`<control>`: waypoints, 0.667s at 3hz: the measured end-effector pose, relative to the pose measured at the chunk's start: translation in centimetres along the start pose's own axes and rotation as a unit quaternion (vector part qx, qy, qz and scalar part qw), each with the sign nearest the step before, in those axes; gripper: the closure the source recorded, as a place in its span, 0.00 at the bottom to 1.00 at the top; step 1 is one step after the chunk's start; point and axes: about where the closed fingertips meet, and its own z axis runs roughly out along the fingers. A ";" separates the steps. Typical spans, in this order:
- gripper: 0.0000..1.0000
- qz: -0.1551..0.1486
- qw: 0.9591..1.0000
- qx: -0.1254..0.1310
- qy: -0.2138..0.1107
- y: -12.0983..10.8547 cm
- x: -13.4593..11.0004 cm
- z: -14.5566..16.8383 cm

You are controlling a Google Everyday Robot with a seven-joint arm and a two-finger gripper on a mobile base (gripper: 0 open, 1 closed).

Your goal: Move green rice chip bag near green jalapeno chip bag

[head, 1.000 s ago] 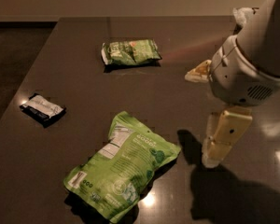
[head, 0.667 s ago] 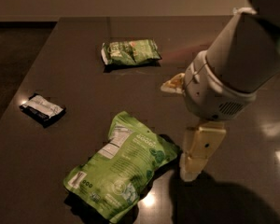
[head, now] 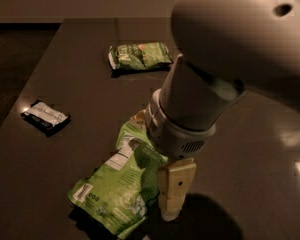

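I am the gripper and I hang low over the near middle of the dark table. My two fingers are spread wide apart and they hold nothing. One finger is pale yellow and points down, just beside the right edge of the big green bag. Its tip is still well above the table top. My other finger only peeks out on the far side of my round grey wrist, over the far end of the big bag. So part of the bag sits between my fingers. I cannot tell if either finger touches it.

The big green bag lies flat on the near part of the table, a bit left of the middle. It is bright green with a white label. It lies slanted, with one end pointing near and left and the other end under my wrist.

The small green bag lies far back on the table, well apart from the big one. It is darker and crinkled, with a bit of red on it. A little black and white packet lies at the left side of the table, apart from both bags. My big arm fills the top right
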 end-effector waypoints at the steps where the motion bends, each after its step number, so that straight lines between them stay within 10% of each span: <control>1: 0.00 -0.043 0.999 -0.022 0.018 0.4 -0.7 2.3; 2: 0.18 -0.074 0.996 -0.041 0.036 0.4 -1.3 3.8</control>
